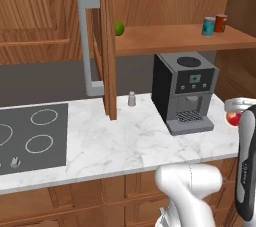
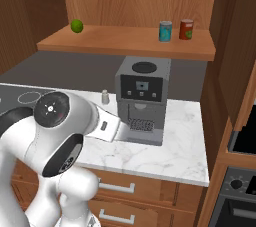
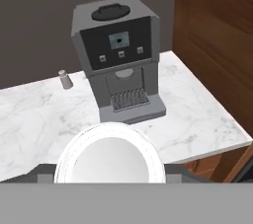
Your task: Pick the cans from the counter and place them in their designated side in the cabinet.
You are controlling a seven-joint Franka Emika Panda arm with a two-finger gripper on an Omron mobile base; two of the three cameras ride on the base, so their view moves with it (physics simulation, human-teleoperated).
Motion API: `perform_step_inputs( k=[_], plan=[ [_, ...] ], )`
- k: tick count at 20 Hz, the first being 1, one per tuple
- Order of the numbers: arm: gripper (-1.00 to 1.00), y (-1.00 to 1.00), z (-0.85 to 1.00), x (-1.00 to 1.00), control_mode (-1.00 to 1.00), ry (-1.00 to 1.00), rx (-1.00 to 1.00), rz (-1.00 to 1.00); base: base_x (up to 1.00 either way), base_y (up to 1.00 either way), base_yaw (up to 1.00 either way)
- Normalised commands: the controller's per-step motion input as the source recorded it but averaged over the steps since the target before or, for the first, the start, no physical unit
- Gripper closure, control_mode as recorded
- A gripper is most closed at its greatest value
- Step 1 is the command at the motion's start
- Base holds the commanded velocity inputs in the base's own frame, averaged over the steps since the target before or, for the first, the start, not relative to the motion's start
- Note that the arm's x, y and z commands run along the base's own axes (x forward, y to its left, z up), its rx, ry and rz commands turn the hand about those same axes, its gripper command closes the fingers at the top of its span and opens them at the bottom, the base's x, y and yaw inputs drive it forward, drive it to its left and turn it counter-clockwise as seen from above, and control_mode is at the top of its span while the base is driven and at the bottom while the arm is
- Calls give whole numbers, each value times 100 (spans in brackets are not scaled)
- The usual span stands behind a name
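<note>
We see the tool (image 1: 239, 108) closed on the red can (image 1: 232, 118), which hangs just to the right of the coffee machine (image 1: 185, 91) on the marble surface (image 1: 125, 141). The teal can (image 1: 208, 26) stands on the cabinet (image 1: 165, 38) shelf above the coffee machine, just beside a darker red can (image 1: 221, 22).

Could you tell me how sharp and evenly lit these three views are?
Left base view: crisp, flat light, faint shadow under the coffee machine. Right base view: equally sharp, no glare on the counter. Hand view: slightly softer, the silvery can top close and bright.
</note>
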Motion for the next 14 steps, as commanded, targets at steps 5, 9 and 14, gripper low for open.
perform_step_inputs(
  k=[5, 9, 14],
  plan=[
    [100, 5, 29, -1, -100, 0, 0, -2, 0, 0, 0],
    [100, 4, 28, -1, -100, 0, 0, -1, 0, 0, 0],
    [100, 0, 28, -7, -100, -2, 0, -1, 0, 0, 0]
  ],
)
